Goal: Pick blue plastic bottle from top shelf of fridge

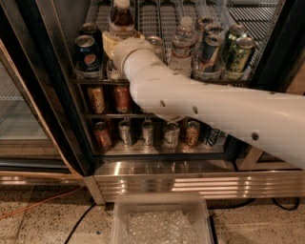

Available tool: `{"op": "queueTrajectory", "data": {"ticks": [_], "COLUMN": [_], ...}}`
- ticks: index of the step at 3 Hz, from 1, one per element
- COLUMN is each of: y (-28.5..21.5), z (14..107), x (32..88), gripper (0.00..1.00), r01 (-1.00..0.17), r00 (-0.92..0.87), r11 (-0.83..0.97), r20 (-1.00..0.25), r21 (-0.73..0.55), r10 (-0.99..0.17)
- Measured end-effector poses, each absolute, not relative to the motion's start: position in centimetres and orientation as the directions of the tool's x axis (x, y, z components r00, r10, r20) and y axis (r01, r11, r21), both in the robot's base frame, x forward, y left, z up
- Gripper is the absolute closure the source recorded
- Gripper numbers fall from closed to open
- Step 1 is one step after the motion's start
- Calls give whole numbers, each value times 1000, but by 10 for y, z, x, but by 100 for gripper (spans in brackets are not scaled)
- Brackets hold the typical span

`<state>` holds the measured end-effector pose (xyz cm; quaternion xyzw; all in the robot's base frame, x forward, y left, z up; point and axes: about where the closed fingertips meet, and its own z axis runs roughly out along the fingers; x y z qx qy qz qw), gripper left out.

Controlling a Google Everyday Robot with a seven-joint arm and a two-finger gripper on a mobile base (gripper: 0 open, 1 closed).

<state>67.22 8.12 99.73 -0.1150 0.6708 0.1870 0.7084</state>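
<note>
Fridge (62, 119) top shelf (162, 19): blue plastic bottle (121, 14) upright at 11 o'clock, Pepsi can (88, 52) just beside. Gripper (116, 47) seemingly at bottle's label, behind wrist; closure cannot tell. Lift clear of lip, withdraw straight.

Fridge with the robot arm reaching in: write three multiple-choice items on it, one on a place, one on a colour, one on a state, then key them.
1. The tall clear plastic bottle of dark tea stands on: A the top grey wire rack; B the middle rack; C the floor.
2. The two cans at that rack's right end are: A red; B green; C white.
3. The black-framed glass-door fridge is: A shut; B open; C lying on its side.

1 A: it stands above both can racks, with the gripper at it.
2 B: green sides show.
3 B: the white robot arm reaches inside.
</note>
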Motion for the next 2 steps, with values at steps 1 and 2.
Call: {"op": "queueTrajectory", "data": {"ticks": [1,2], "y": [87,87], "z": [988,989], "x": [665,665], "gripper": [100,100], "r01": [-458,-458], "r00": [-17,-17], "r11": [883,883], "r20": [-994,-994], "r21": [103,103], "r10": [107,107]}}
